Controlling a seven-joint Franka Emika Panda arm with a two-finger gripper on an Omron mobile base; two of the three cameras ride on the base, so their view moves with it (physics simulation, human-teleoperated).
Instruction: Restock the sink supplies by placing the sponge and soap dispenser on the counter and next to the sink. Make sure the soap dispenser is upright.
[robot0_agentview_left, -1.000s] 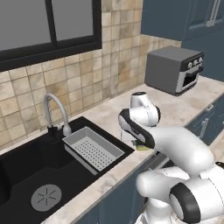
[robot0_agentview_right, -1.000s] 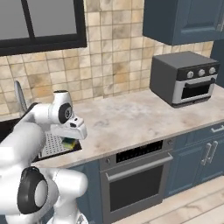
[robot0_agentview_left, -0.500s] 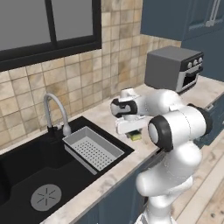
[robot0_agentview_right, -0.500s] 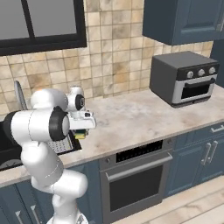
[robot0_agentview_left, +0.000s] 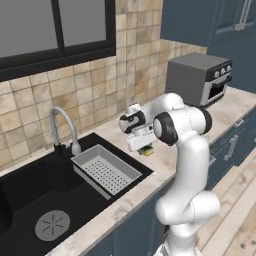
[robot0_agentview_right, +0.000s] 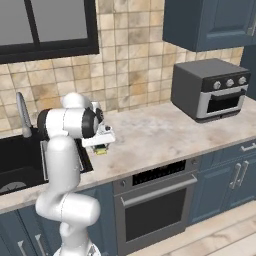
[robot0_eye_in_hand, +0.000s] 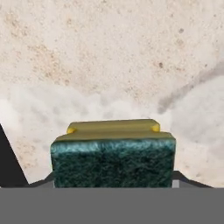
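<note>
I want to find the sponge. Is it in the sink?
No, the sponge is held just above the counter beside the sink, in the hand.

You are looking at a kitchen whose back wall (robot0_agentview_right: 135, 65) is tiled in small beige and tan squares. A dark-framed window (robot0_agentview_left: 55, 30) sits above the basin side, its panes grey. Dark blue upper cabinets (robot0_agentview_right: 210, 22) hang at the right, and matching lower cabinets (robot0_agentview_right: 235, 177) with slim metal handles run beneath the worktop. A built-in oven (robot0_agentview_right: 157, 202) (black glass door, long bar handle) is set into them. A dark grey toaster oven (robot0_agentview_right: 210, 89) stands against the wall. The floor (robot0_agentview_right: 220, 240) is pale wood planking.
</note>
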